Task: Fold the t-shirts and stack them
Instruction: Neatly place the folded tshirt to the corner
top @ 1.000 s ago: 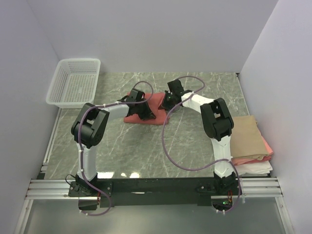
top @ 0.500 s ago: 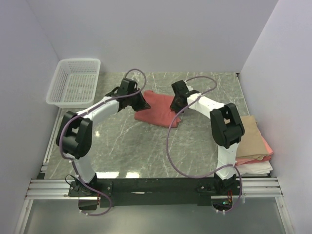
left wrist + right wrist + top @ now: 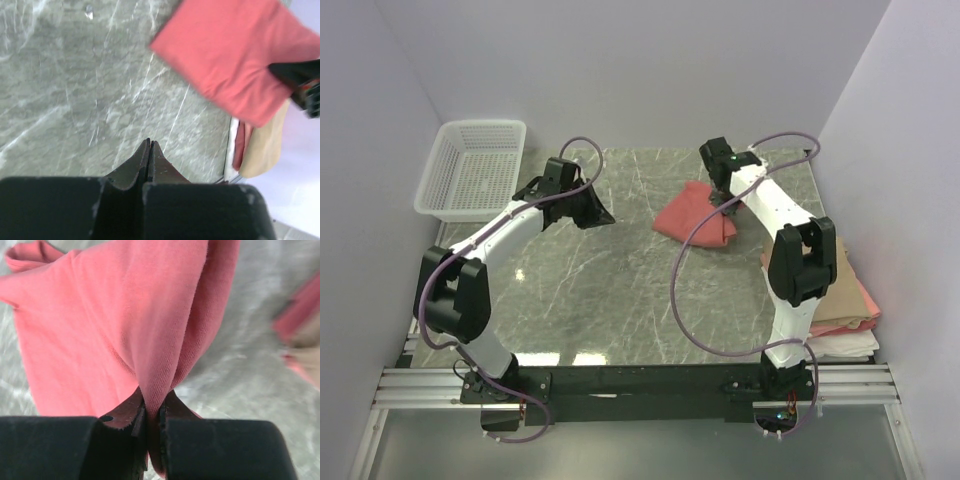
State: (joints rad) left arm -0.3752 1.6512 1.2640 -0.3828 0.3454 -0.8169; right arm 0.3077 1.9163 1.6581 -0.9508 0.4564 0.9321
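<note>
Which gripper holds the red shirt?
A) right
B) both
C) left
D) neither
A: the right gripper is pinched on a fold of the red shirt, while the left gripper is shut and empty, away from the cloth.

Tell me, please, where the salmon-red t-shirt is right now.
In the top view, the salmon-red t-shirt is right of centre toward the back of the table, pinched in the right claw, up-left of the folded stack at the right edge.
</note>
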